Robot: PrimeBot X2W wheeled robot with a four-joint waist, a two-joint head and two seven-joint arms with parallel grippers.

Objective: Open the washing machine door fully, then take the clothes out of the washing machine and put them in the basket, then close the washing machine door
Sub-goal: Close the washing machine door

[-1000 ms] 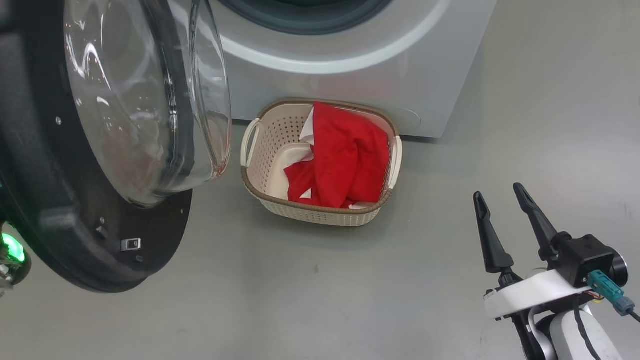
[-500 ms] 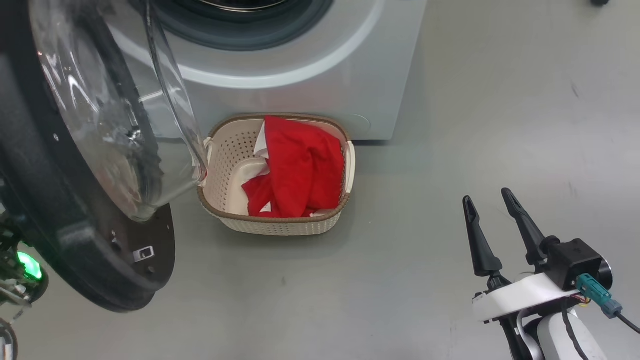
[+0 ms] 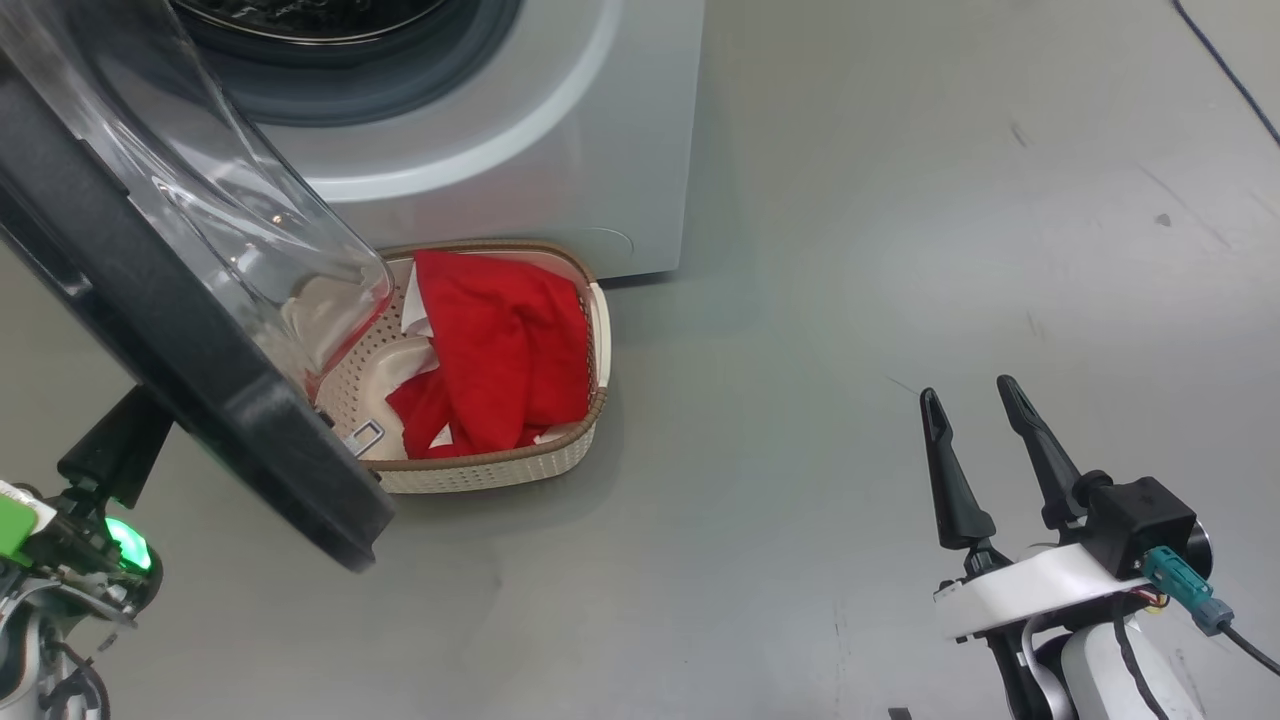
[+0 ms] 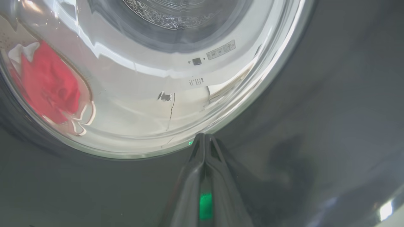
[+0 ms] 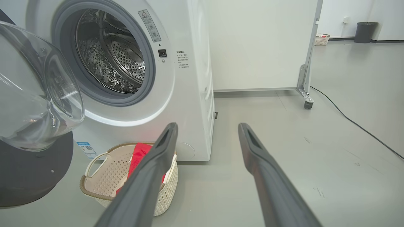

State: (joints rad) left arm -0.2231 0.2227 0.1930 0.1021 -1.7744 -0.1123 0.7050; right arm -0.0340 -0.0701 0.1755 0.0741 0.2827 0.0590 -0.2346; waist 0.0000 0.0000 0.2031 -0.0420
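Hanging partly open, the door (image 3: 200, 370) juts from the washer (image 3: 560, 130). In the head view its glass bowl overlaps the left end of the basket (image 3: 598, 330). The basket sits on the floor (image 3: 850, 250) against the washer's front, with the red and white clothes (image 3: 490, 340) heaped inside. The left gripper (image 4: 204, 137) has its fingers pressed together, tips at the door's black rim beside the glass. The right gripper (image 3: 968, 388) hangs over the floor, well apart from the basket, fingers spread, holding nothing.
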